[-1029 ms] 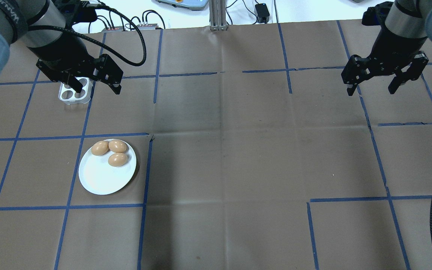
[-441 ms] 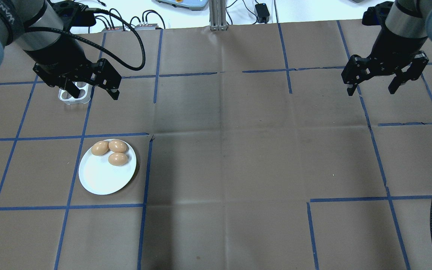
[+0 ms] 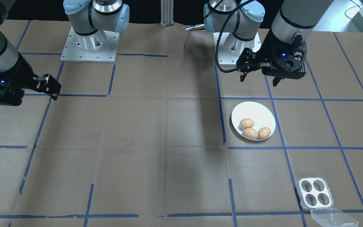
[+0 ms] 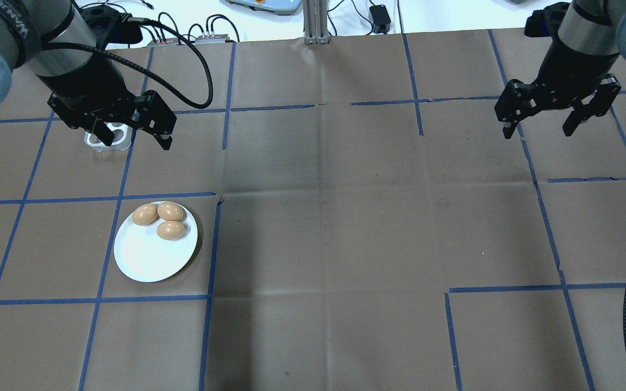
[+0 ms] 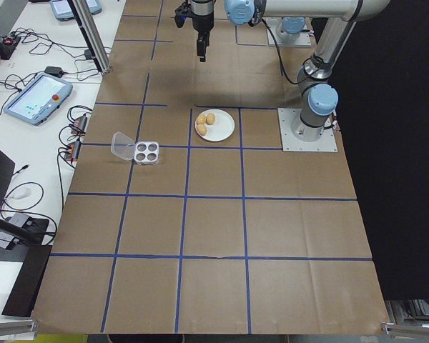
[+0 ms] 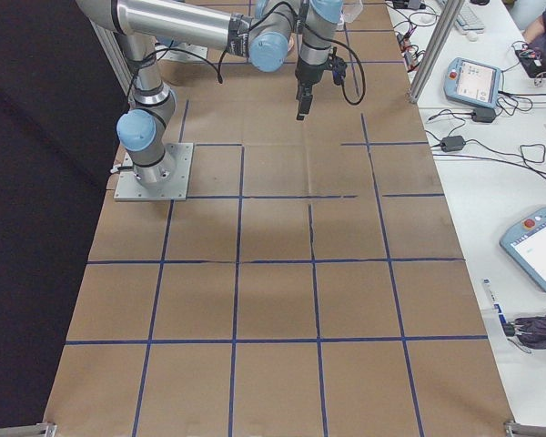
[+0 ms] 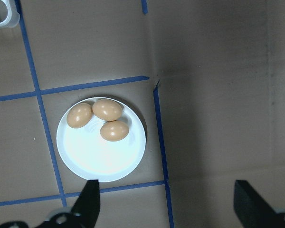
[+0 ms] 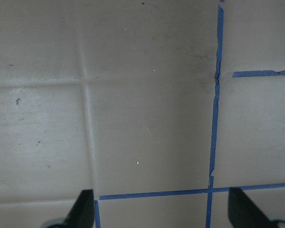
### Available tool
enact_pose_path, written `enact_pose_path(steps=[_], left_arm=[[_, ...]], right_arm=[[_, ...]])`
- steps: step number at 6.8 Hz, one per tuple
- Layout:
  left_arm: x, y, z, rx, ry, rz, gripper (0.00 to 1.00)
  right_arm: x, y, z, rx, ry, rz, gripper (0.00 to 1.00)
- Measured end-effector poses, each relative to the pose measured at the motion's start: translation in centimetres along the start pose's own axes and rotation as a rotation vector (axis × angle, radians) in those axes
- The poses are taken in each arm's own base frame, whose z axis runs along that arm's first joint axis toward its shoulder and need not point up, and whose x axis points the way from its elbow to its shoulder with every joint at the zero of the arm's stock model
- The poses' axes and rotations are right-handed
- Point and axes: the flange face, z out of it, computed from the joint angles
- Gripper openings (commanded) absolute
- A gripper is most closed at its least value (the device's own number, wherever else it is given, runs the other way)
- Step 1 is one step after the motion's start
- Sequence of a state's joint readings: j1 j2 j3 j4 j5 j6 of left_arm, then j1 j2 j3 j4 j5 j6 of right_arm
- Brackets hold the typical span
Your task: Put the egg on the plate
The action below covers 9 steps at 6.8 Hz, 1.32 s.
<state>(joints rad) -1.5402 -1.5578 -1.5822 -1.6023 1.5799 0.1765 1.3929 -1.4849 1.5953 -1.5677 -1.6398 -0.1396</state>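
On plate (image 4: 144,260) I see 3 eggs (image 4: 170,230) clustered at one edge. L gripper (image 4: 135,136) spread wide, empty, high above egg tray (image 3: 314,192); R gripper (image 4: 538,127) also spread, empty.

Table (image 4: 345,217), brown paper, blue tape grid: plate (image 4: 150,260) below left gripper (image 4: 133,138); tray (image 3: 314,193) beyond it.

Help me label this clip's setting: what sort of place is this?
Most likely a robotics lab: a table covered in brown paper with a blue tape grid, a teach pendant among cables beside it, and two arms bolted on base plates.
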Motion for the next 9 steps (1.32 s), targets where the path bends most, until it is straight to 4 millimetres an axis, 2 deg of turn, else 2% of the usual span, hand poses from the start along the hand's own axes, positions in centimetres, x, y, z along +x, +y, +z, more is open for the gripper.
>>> enact_pose_path(steps=[3, 9], left_arm=[[1.14, 0.08, -0.09, 0.005, -0.020, 0.006, 1.00], [1.11, -0.38, 0.26, 0.003, -0.019, 0.009, 1.00]], right_arm=[[0.00, 0.00, 0.00, 0.000, 0.000, 0.000, 1.00], [0.00, 0.00, 0.00, 0.000, 0.000, 0.000, 1.00]])
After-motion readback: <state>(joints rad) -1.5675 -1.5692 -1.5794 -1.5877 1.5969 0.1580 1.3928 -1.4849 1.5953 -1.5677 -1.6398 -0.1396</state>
